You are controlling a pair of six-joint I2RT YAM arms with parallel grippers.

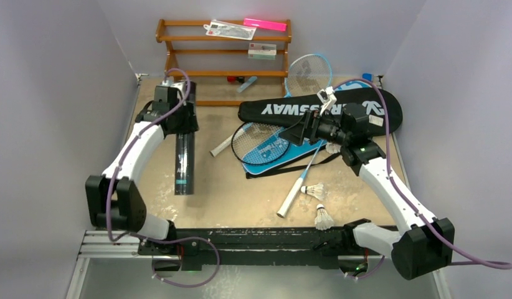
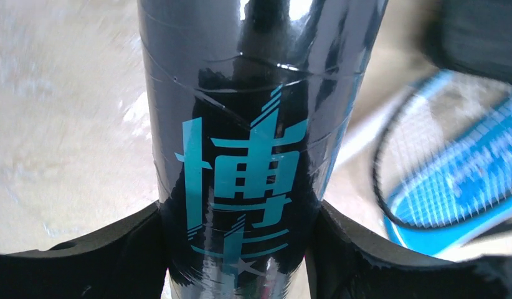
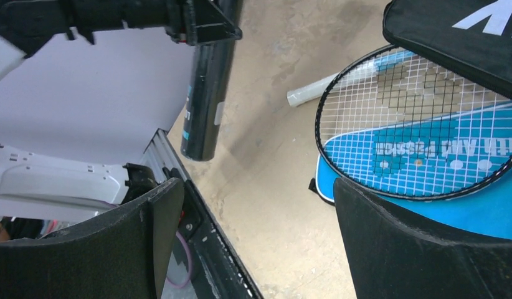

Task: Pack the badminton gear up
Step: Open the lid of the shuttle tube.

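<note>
L arm (image 1: 138, 152): elbow folded low beside its base at the near-left edge, white forearm rising fwd to a wrist over the far-left area. L gripper (image 1: 182, 129) points down at a slant, jaws clamped on the black tube (image 1: 185, 162) near its upper end (in the wrist view both pads (image 2: 116, 255) press flat vs the tube's sides).

R arm (image 1: 390, 187): elbow out at the near-right corner, forearm angled fwd and inward to approx mid-table. The wrist is turned so the R gripper (image 1: 295, 134) faces left, toward the other arm. Its jaws stand wide apart, w/ the fingers (image 3: 421, 243) up in the air.
</note>
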